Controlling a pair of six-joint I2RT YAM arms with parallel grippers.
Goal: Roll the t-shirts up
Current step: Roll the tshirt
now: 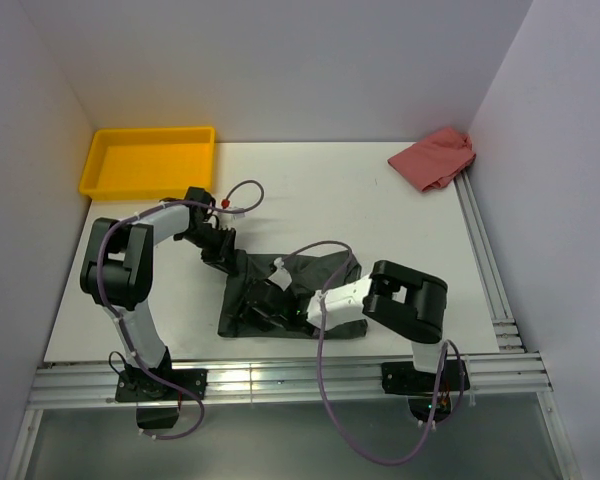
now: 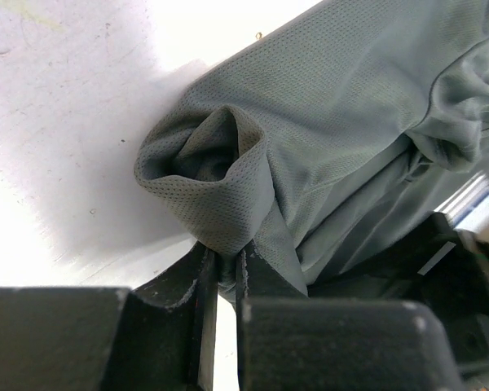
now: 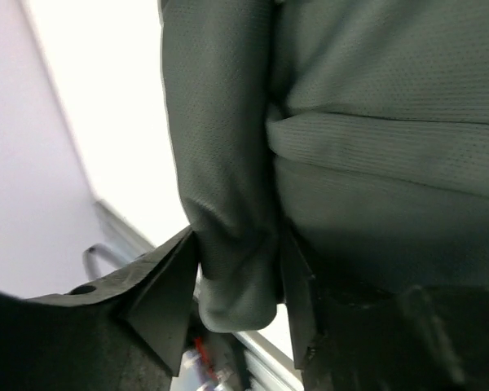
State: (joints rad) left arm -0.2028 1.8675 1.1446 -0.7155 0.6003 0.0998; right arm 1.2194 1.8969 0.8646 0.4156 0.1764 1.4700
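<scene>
The dark charcoal t-shirt [image 1: 325, 275] lies crumpled in the middle of the table. My left gripper [image 1: 223, 256] is at the shirt's far left corner. In the left wrist view it [image 2: 226, 262] is shut on a rolled fold of the t-shirt [image 2: 220, 195]. My right gripper [image 1: 272, 302] reaches over the shirt's near left part. In the right wrist view its jaws [image 3: 238, 273] stand wide apart, and a thick fold of the t-shirt [image 3: 228, 204] hangs between them.
A yellow tray [image 1: 148, 160] stands at the back left. A pink-red cloth [image 1: 435, 158] lies bunched at the back right corner. Aluminium rails run along the table's front edge [image 1: 280, 378] and right edge [image 1: 485, 260]. White walls close in three sides.
</scene>
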